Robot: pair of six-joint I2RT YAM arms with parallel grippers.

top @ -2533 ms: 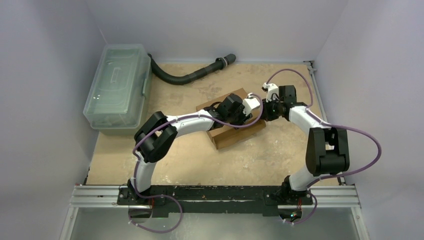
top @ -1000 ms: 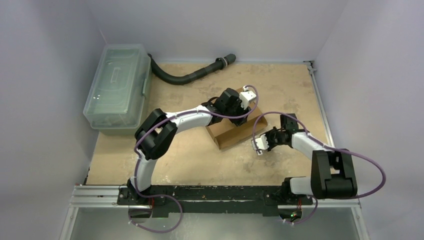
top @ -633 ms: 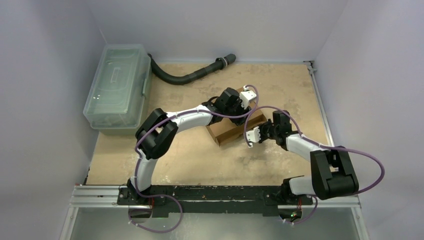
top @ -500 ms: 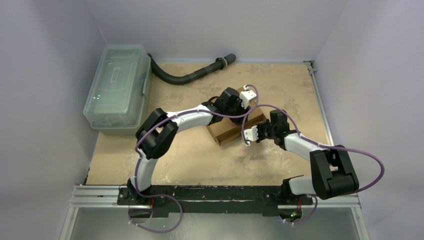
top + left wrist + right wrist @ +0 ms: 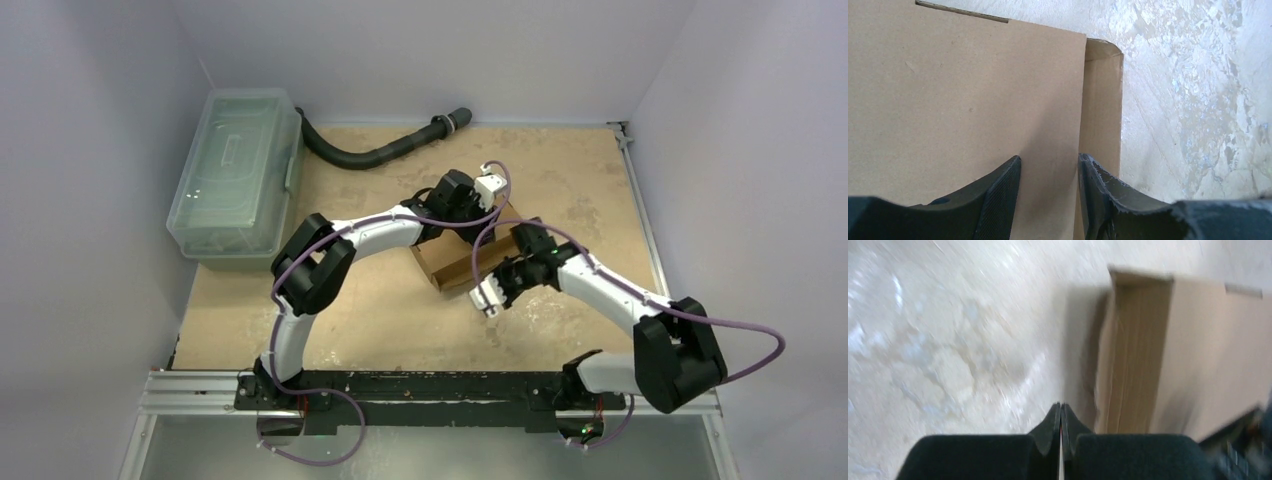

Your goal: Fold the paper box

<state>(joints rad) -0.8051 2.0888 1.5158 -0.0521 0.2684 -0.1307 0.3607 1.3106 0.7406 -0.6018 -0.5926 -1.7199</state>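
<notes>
Brown cardboard paper box (image 5: 447, 266) sits mid-desk (image 5: 380, 320), lid panel flat on top. Left claw (image 5: 1049, 161) over lid near its edge, fingers partly apart, cardboard flat beneath, gripping nothing. Right claw (image 5: 1060, 410) pinched fully closed, empty, low just beside box's side wall; view blurred, contact unclear. Clear lidded bin (image 5: 235, 175) far left.

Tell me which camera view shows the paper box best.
Left wrist: the paper box fills over half the frame, sharp, its top panel and a side flap clear. Top external shows only its near part, the left arm and right arm covering the rest. Right wrist shows one end, motion-blurred.
</notes>
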